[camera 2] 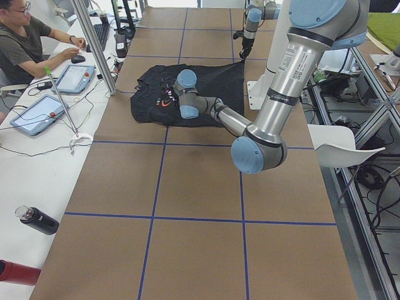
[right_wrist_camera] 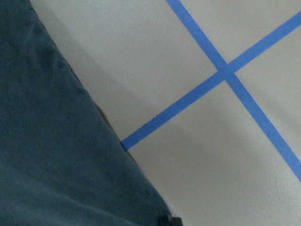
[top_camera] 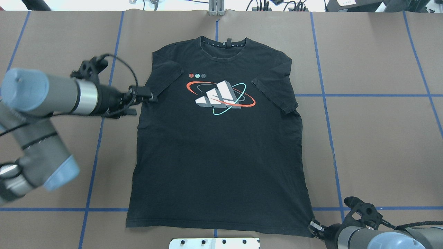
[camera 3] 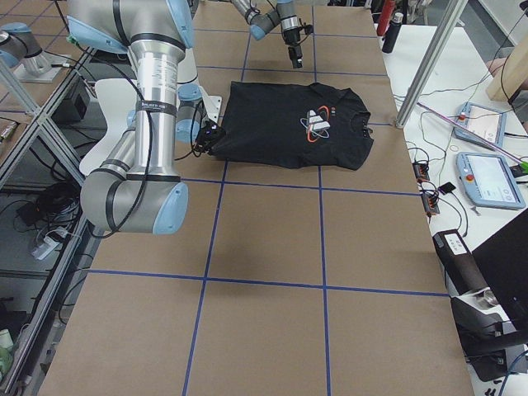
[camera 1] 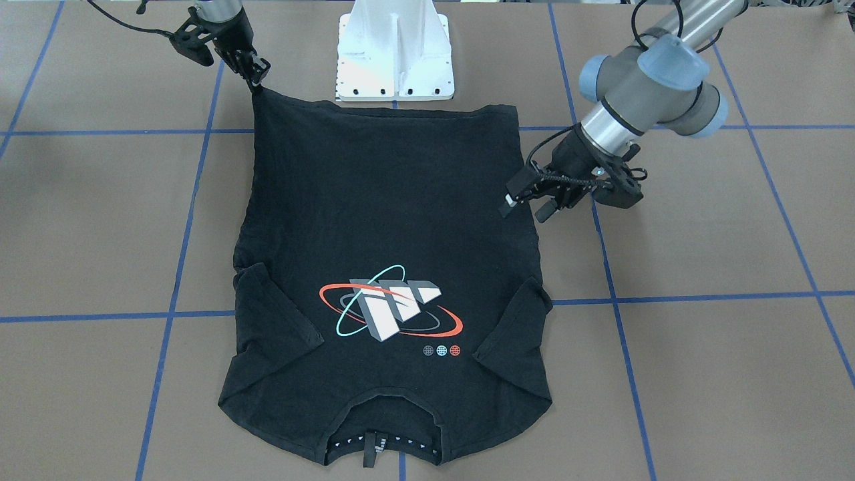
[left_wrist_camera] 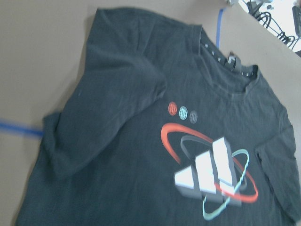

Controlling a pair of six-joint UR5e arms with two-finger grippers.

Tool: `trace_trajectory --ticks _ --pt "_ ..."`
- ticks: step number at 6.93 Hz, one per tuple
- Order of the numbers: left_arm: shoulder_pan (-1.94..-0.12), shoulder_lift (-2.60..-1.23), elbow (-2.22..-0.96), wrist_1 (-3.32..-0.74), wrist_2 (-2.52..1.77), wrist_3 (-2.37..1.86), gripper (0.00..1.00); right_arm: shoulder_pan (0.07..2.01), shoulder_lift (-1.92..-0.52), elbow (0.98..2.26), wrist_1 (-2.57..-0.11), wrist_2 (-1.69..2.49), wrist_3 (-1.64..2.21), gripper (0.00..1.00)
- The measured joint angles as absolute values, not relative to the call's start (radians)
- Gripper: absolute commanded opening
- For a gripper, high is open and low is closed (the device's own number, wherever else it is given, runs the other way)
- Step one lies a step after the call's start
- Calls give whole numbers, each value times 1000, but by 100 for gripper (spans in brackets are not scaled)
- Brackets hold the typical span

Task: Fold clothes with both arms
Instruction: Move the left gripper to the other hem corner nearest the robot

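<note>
Clearly, the black T-shirt lies flat and face up on the table, with its collar at the far side and its hem near the robot's base. It is light, limp cloth that will sag and drag wherever it is not held. I judge the hem corners and shoulders the best holds, pinched through both layers.

The right gripper is clamped on the near right hem corner, which stands up in a small peak. The left gripper hovers with its fingers apart just beside the shirt's left edge, by the left sleeve; whether it touches cloth I cannot tell.

The front-facing view shows the peak and the spread fingers. The overhead view shows both and gives the whole outline squarely. The right wrist view offers only the cloth edge and blue tape.
</note>
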State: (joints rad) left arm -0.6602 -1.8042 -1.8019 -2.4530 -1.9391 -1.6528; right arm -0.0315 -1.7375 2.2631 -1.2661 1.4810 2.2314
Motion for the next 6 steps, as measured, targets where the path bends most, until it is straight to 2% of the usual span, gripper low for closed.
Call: trace_trajectory --ticks 2,6 --pt "-468 -1622 -1966 -2437 -1750 -1768 100 -32 -1736 2265 -1263 1497 2229 0" --pt "-132 -1565 -2023 -2285 -1459 -2013 98 -6 -1731 2266 -1262 1521 2227 0"
